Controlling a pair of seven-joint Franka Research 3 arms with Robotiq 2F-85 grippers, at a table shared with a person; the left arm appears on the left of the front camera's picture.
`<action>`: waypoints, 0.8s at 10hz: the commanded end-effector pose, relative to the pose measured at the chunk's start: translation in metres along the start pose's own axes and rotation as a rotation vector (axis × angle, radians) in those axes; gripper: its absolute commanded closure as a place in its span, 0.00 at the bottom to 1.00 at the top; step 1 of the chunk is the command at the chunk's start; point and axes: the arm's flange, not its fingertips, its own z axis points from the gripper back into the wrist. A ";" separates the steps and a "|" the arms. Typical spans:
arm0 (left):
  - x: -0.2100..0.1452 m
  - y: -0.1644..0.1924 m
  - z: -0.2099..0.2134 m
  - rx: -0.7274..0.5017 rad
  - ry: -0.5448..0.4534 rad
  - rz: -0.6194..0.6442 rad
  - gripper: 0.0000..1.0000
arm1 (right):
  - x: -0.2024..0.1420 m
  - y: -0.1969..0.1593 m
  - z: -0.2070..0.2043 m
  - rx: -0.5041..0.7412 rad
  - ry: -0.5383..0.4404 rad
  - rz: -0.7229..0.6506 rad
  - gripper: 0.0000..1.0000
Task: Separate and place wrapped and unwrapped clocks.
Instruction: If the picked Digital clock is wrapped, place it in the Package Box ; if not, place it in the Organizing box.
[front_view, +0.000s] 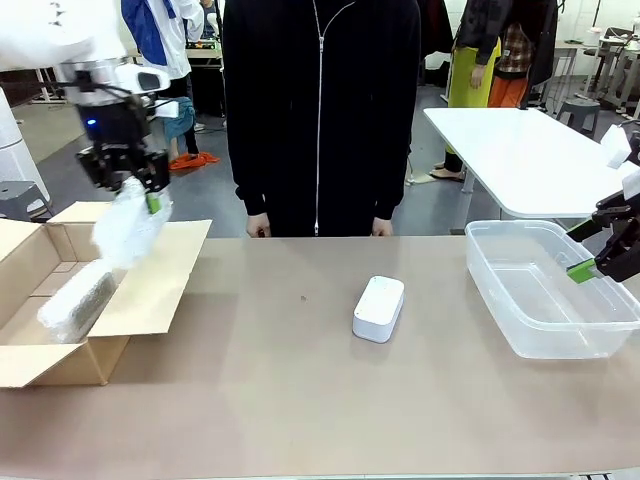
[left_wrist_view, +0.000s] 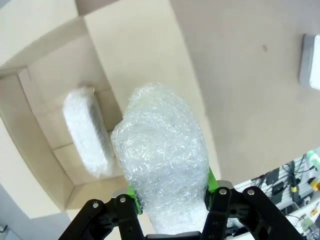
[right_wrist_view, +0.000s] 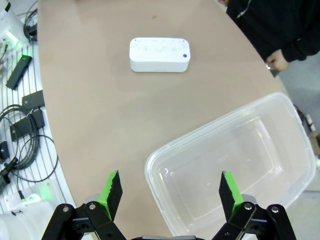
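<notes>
Sorting puts like with like: our left gripper (front_view: 128, 190), clenched on a wrapped clock (front_view: 130, 228), hangs above the box (front_view: 160, 270), where a second wrapped clock (front_view: 75, 297) lies. Right of the box, the bare clock (front_view: 379, 307) waits on the desk (front_view: 250, 400); farther right, our right gripper (right_wrist_view: 171, 192) is released.

bare tabletop (front_view: 270, 400) surrounds the white clock (front_view: 378, 308); 1 wrapped clock (front_view: 75, 298) lies in the box (front_view: 150, 290).

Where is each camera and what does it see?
Front: between the arms, facing the person across the table; left hand and right hand show.
Left wrist: on that arm, looking past its hand, shut on a wrapped clock, into the box.
Right wrist: on that arm, above the tub; open hand shows.
Shared by front and right wrist: bare clock.
</notes>
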 end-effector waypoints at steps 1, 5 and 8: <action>-0.019 0.028 -0.012 -0.049 -0.019 -0.004 0.47 | -0.001 -0.002 -0.003 0.016 -0.034 0.009 0.00; -0.023 0.098 -0.045 -0.138 -0.033 -0.074 0.47 | -0.001 -0.002 -0.003 0.016 -0.034 0.009 0.00; -0.009 0.136 -0.067 -0.139 -0.050 0.010 0.47 | -0.001 -0.002 -0.003 0.016 -0.034 0.009 0.00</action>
